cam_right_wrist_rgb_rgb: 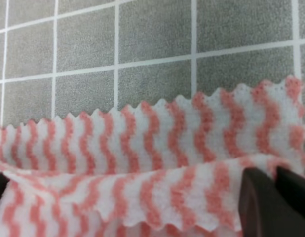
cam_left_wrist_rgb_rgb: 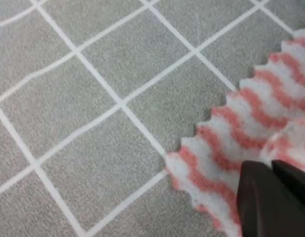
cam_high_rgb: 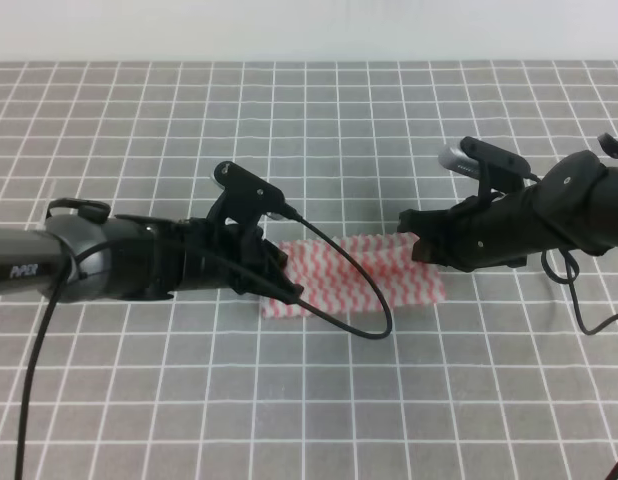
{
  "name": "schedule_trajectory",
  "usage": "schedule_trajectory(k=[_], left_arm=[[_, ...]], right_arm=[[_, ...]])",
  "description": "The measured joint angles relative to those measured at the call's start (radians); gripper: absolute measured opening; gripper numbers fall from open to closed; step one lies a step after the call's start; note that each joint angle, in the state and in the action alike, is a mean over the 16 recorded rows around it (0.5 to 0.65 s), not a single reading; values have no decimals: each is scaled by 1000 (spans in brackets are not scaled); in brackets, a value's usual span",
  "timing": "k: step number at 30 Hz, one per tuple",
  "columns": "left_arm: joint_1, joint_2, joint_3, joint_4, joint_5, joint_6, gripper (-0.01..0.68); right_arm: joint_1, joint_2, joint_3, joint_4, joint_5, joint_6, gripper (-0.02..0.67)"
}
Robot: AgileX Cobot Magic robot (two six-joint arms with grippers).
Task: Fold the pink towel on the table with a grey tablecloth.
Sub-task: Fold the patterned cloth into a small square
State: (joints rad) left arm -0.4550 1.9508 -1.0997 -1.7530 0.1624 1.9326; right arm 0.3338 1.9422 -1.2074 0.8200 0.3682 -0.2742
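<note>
While pink towel (cam_high_rgb: 364,278) lies doubled, left claw (cam_high_rgb: 277,272) state unclear, right claw (cam_high_rgb: 417,238) pinching towel

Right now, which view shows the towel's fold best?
Right wrist: the towel fills the lower part of the frame, its near layer lifted over the far one. Exterior high shows the whole towel, partly behind the arms. Left wrist catches only one jagged corner.

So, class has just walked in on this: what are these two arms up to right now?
Two robot arms are working on a pink towel lying on a grey gridded table. The left gripper is at the towel's left end and the right gripper at its right end. The right wrist view shows a layer of towel raised and doubled over the layer beneath, so a fold seems under way. Whether either pair of jaws is shut on the cloth cannot be told.
</note>
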Motion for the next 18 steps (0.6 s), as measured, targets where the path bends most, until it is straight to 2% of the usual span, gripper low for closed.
schedule_trajectory(k=[18], left_arm=[[0, 11, -4, 7, 0, 0, -4]], right_arm=[[1, 5, -1, -1, -4, 1, -13]])
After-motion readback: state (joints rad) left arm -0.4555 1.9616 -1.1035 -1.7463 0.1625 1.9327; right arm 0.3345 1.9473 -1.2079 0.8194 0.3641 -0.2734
